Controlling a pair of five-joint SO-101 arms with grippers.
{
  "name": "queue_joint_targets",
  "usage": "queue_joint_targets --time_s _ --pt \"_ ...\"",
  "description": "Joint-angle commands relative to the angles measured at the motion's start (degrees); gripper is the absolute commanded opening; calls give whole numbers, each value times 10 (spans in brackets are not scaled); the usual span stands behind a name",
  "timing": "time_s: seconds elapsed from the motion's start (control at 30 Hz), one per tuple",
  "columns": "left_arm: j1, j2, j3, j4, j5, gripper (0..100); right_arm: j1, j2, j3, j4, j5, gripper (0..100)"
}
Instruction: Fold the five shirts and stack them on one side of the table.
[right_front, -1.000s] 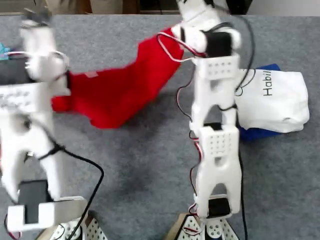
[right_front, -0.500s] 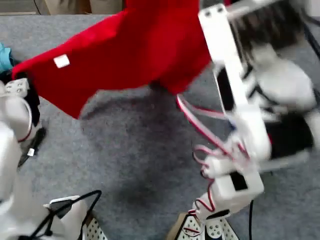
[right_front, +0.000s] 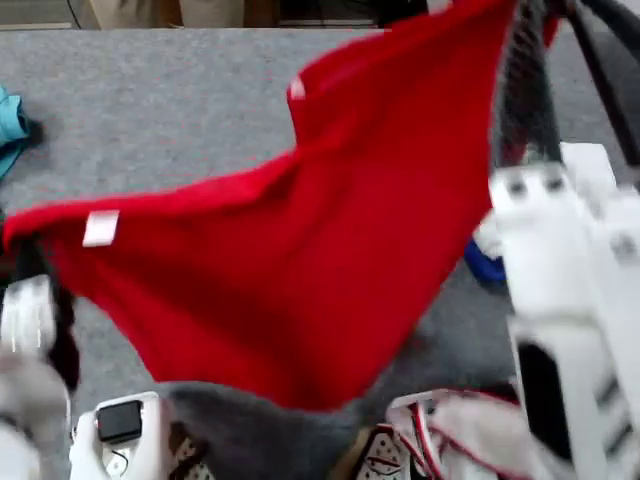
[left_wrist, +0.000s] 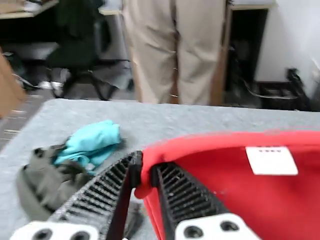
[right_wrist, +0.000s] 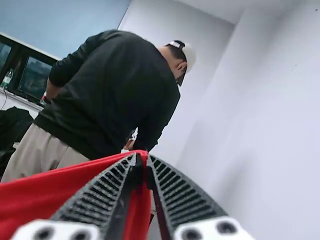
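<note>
**Desk:** Closest in?

**Photographer:** Shows the left gripper (left_wrist: 145, 175) pinched tight on the red shirt (right_front: 330, 250), biting the hem just beside a white label (left_wrist: 271, 160).

**Desk:** And at the red shirt's other end?

**Photographer:** Shows the right gripper (right_wrist: 142, 170) clamped on the red shirt's opposite edge, squeezing the cloth between 2 ribbed fingers (right_wrist: 100, 192).

**Desk:** Whereabouts of the red shirt itself?

**Photographer:** Hangs in the air, stretched wide between the 2 grippers, lifted off the grey table (right_front: 150, 110) and sagging through the middle. Rides higher at the right-held end than at the labelled, left-held end.

**Desk:** Anything beneath the red shirt?

**Photographer:** Reveals a sliver of a blue shirt (right_front: 485, 262) lying below the red shirt's right-held side. Cannot tell from that sliver whether folded or loose.

**Desk:** Farther back?

**Photographer:** Takes in a teal shirt (left_wrist: 92, 142), crumpled on the table beyond the red shirt's left-held corner and well apart from the red shirt. Catches an olive shirt (left_wrist: 45, 180) too, heaped out past that same corner of the red shirt, likewise unfolded and apart from the red shirt.
</note>
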Motion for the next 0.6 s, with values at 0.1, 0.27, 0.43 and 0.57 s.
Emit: queue_joint_targets --time_s 0.1,0.27,0.43,0.57 --pt "-51 -127 114 6 -39 19 -8 -98 112 -25 -18 2" --pt "-48 -137 190 -21 -37 19 -26 -102 239 -49 -42 2" --pt "-51 -121 295 -141 -36 19 -81 -99 408 -120 -52 2" --pt "-49 -86 411 -278 -25 19 -79 -72 582 -251 -48 2"
